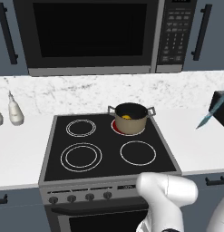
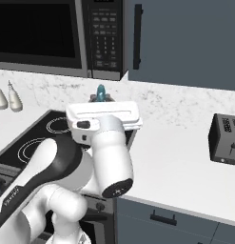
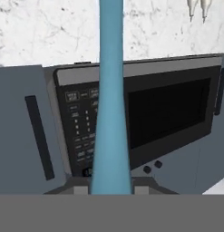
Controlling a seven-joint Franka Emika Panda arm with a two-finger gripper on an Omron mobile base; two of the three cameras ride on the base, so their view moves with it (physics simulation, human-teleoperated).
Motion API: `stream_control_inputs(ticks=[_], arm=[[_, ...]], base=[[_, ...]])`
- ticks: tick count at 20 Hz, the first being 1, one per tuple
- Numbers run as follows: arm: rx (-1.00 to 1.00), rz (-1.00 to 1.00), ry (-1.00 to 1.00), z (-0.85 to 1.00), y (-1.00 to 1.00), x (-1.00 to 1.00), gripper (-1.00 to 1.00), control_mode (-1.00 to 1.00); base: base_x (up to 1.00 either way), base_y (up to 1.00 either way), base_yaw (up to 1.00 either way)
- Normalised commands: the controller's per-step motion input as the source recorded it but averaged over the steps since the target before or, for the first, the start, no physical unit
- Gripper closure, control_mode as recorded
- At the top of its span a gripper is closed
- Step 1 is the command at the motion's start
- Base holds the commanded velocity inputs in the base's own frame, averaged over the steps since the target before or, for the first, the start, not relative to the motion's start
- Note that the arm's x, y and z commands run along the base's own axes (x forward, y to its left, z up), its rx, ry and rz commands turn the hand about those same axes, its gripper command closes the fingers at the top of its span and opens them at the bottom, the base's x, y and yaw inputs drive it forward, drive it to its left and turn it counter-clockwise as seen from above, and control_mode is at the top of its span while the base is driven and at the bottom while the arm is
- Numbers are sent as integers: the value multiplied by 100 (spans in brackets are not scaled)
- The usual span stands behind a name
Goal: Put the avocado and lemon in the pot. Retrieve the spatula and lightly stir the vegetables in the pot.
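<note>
Slim light-blue spatula (image 3: 111, 95) with long straight handle: held between the two dark fingers (image 3: 111, 190), which are closed on the upper part of its handle; in the hand view it rises straight up from between them and runs out past the top edge. In the left base view the same item shows at the far right, slanting down to the left in front of the black toaster, above the white worktop (image 1: 195, 145); in the right base view its teal tip pokes up just behind the white wrist. Small round tan-brown cooking pot (image 1: 129, 118), dark inside, two grey side handles: standing on the back right burner of the black glass cooktop (image 1: 109, 149), well apart from the fingers, away to their left. Small bright yellow lemon (image 1: 126, 117): lying inside the pot. Black-fronted microwave (image 1: 95, 34) with keypad: mounted above the cooktop; the hand view faces it directly beyond the fingers. Two pale bottles (image 1: 13, 111): on the worktop left of the cooktop. Black toaster (image 2: 224, 139): on the worktop, well to the right.
</note>
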Motion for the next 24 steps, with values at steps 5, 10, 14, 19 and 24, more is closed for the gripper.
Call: stream_control_inputs(ticks=[5,10,14,19,24], arm=[[23,2,1,11,35,23,100,-100],[37,4,0,0,26,22,100,-100],[30,3,2,7,16,24,100,-100],[0,0,13,13,27,22,100,-100],[0,0,13,0,15,37,100,-100]], base=[[0,0,0],[0,0,0],[0,0,0],[0,0,0],[0,0,0]])
